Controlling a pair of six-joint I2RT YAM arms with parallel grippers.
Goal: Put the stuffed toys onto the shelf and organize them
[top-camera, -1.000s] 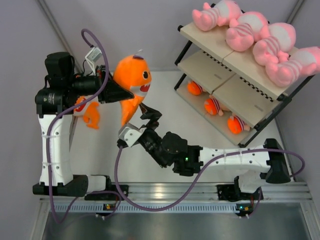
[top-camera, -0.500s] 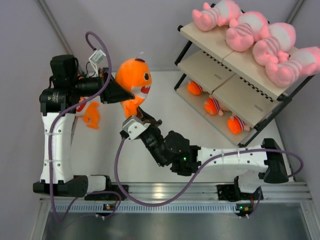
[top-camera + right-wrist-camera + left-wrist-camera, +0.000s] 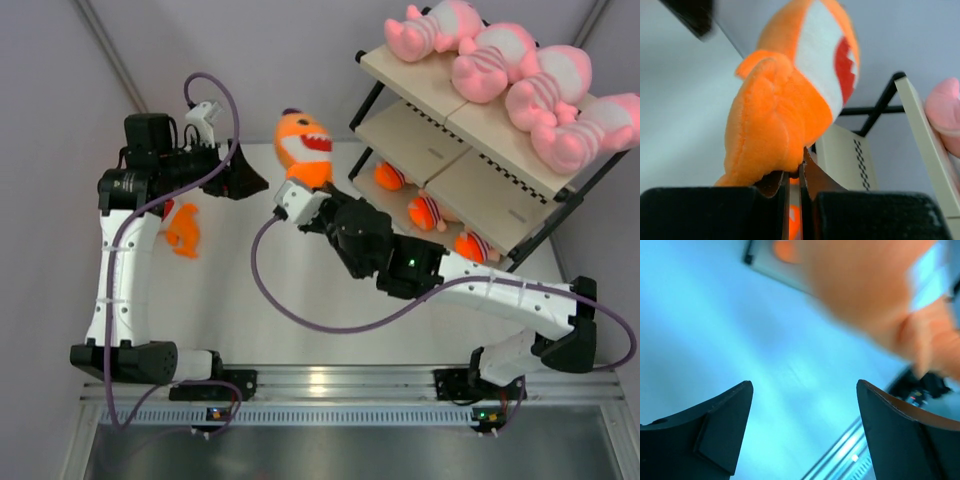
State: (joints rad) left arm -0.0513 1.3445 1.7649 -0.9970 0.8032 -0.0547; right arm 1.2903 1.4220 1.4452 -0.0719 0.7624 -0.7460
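the right gripper (image 3: 299, 192) is clenched on the lower end of an orange plush toy (image 3: 303, 148), its two fingers pinching a fold of orange fabric in the right wrist view (image 3: 795, 181). the toy is upright in the air over the far middle of the tabletop (image 3: 220, 300), its white toothy mouth facing the shelf (image 3: 420, 140), just beside the shelf's left end. the left gripper (image 3: 254, 182) is released, with jaws wide apart and nothing between them (image 3: 804, 386); it sits just left of the held toy, apart from it. the shelf fills the far right corner of the tabletop. four pink plush figures (image 3: 545, 88) lie in a row along its top board. three small orange toys (image 3: 425, 211) show on its lowest board, partly hidden by the middle board. a loose orange toy (image 3: 183, 230) lies near the left edge of the tabletop, beside the left arm.
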